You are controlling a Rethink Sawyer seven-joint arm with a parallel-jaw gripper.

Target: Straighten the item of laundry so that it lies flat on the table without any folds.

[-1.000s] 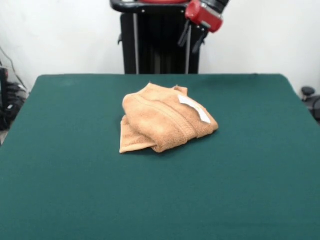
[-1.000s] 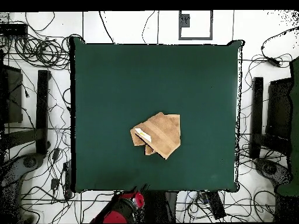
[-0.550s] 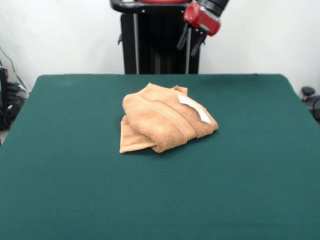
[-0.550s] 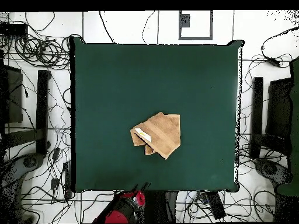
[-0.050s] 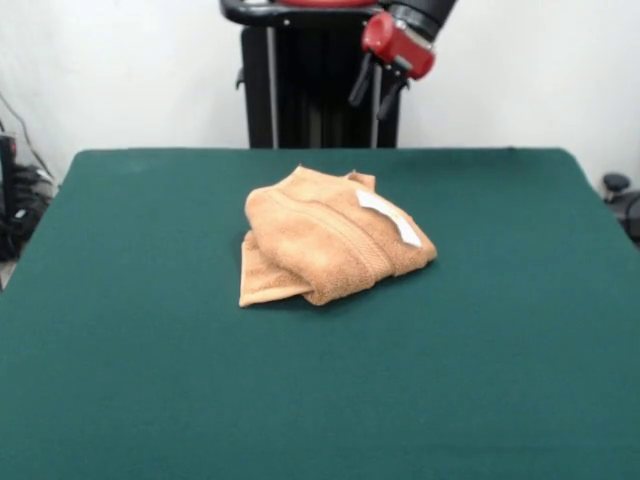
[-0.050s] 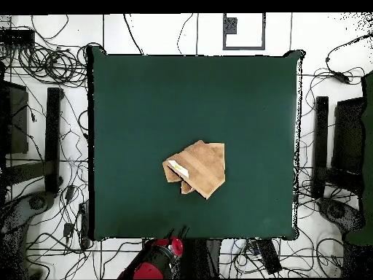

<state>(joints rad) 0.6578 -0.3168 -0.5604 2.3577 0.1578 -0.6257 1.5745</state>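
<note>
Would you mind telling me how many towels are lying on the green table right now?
1: a folded orange-tan towel near the middle of the table, white tag on top.

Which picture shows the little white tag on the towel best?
The front view shows it best: the white tag lies along the top of the folded towel, seen from the side as a clear strip. The overhead view shows the tag too, but only as a small pale sliver at the towel's edge.
</note>
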